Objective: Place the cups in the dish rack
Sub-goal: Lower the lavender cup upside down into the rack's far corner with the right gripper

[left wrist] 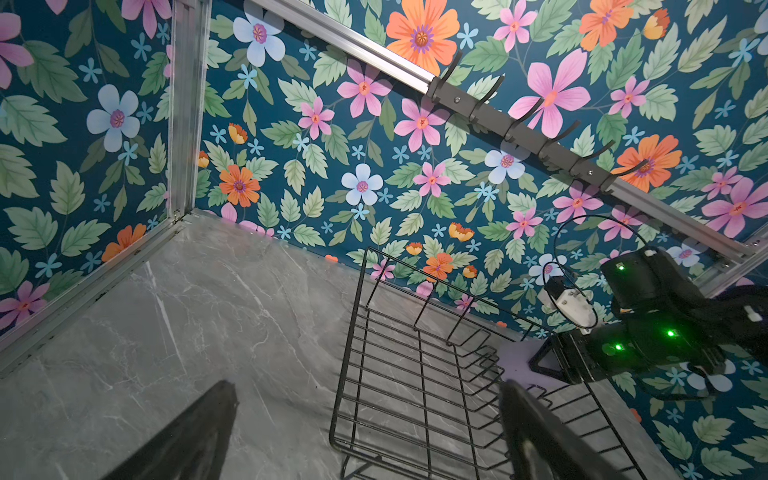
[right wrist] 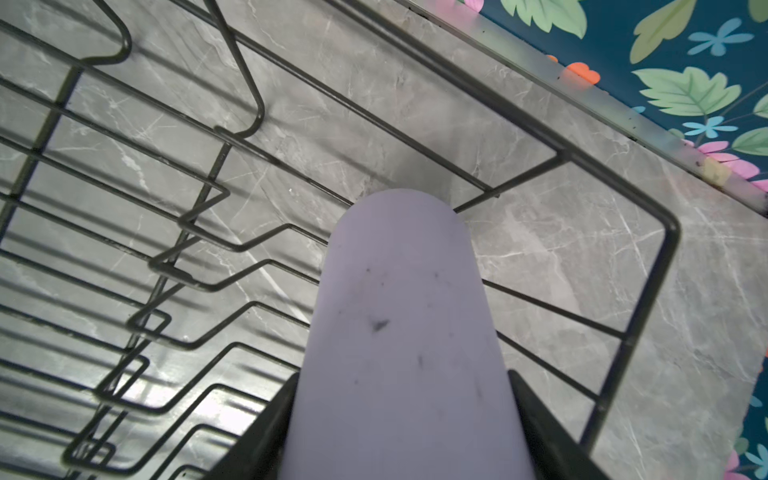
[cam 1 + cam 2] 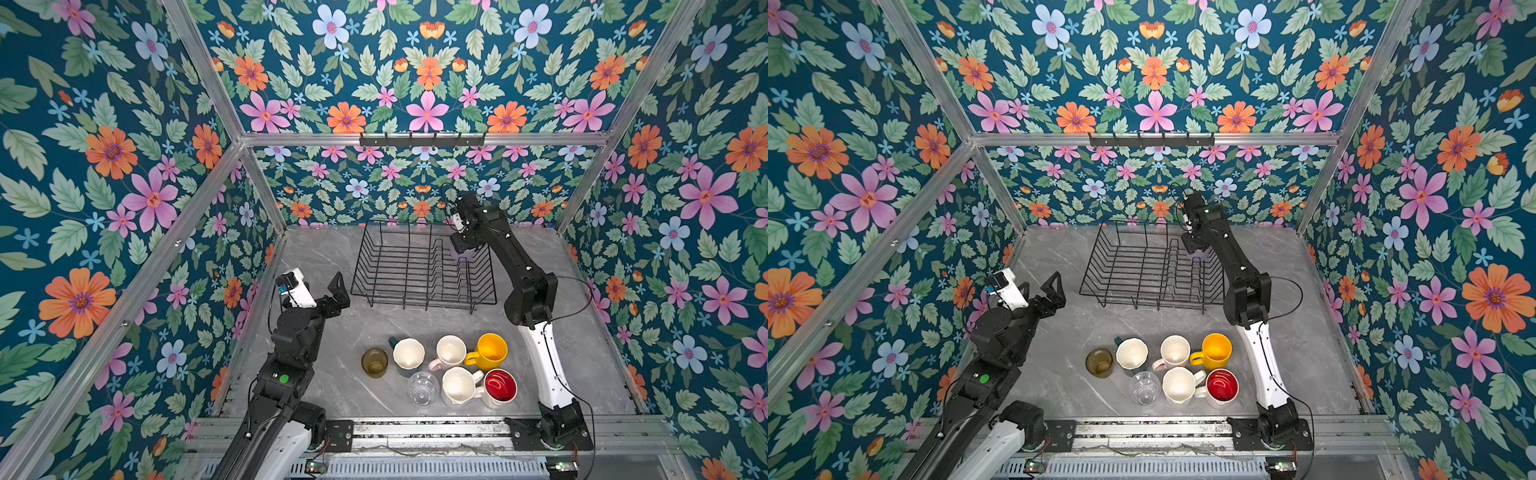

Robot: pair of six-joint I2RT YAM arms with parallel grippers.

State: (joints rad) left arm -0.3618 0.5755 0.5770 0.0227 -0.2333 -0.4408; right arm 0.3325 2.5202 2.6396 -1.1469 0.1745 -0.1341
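The left gripper (image 3: 1039, 291) hovers with jaws spread wide near the left side of the dish rack (image 3: 422, 298), seven cups (image 3: 451, 351) stand clustered on the table (image 3: 316, 374) before it, and the right gripper (image 2: 403, 386) pinches the lilac tumbler (image 2: 395, 291) at the rack's far right corner.

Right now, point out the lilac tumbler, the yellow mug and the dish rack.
lilac tumbler (image 2: 399, 332), right wrist view, side wall.
yellow mug (image 3: 492, 352), a top view, inner wall.
dish rack (image 3: 424, 298), a top view, near rim wire.

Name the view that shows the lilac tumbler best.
The right wrist view: the lilac tumbler fills it, held by the right gripper above the dish rack. Both top views show a sliver under the gripper; the left wrist view, a pale patch.
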